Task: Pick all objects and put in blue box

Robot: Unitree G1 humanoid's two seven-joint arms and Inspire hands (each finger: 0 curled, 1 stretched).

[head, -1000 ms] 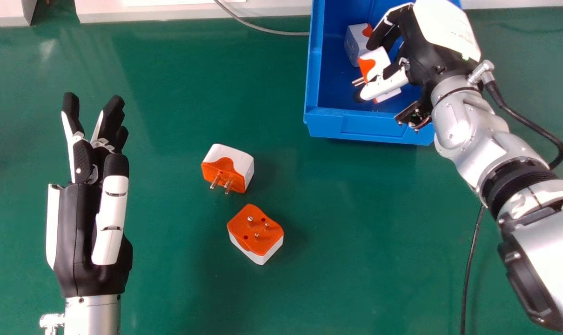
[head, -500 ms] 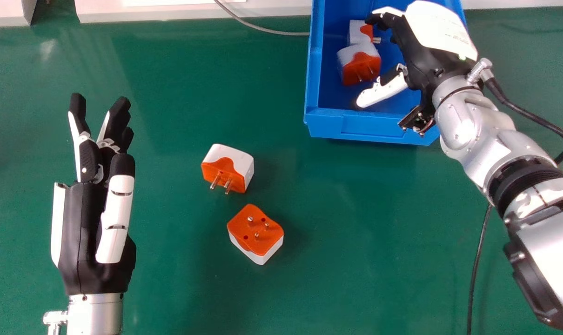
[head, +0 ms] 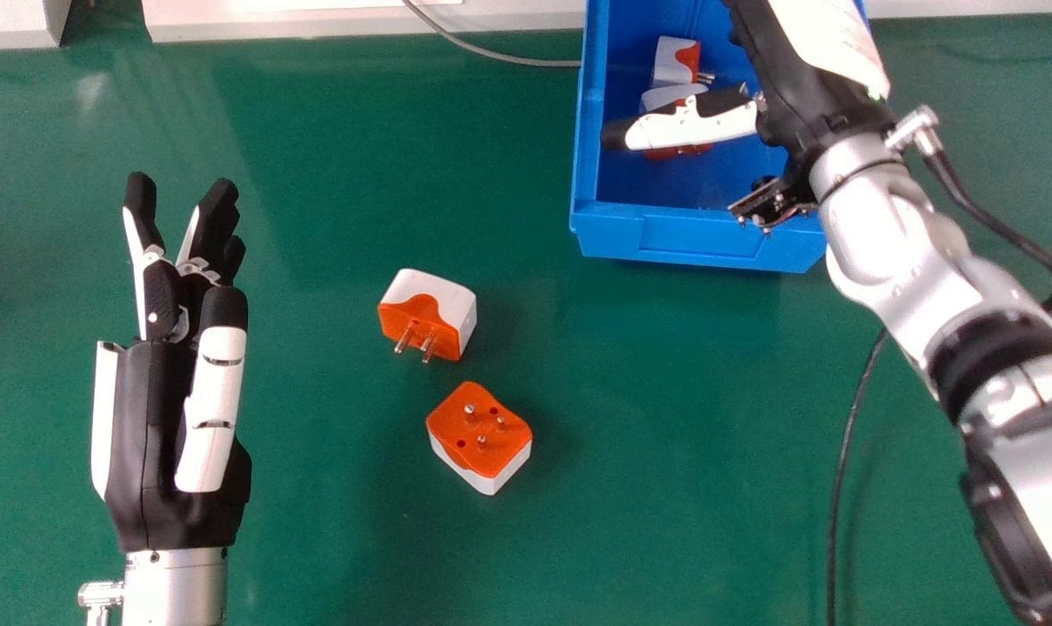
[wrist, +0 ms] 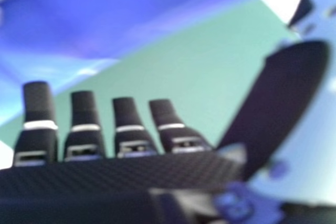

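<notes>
Adapters (head: 670,63) lay in the blue box (head: 700,239) below my spread right hand (head: 791,100), which needed lifting clear before moving sideways.

A green tabletop (head: 335,539) spreads across most of the head view, with a pale patch of glare in the upper left. Along the top edge runs an off-white border (head: 274,24), which shows again at the upper right. A separate off-white block (head: 9,26) sits in the upper left corner, a dark green gap between it and the border. A brighter white strip (head: 343,3) lies on the border at the top edge, left of centre. From there a thin grey cable (head: 465,48) curves down and rightward onto the tabletop, near the upper middle. In the right hand view, the green surface crosses the centre diagonally, blurred.
</notes>
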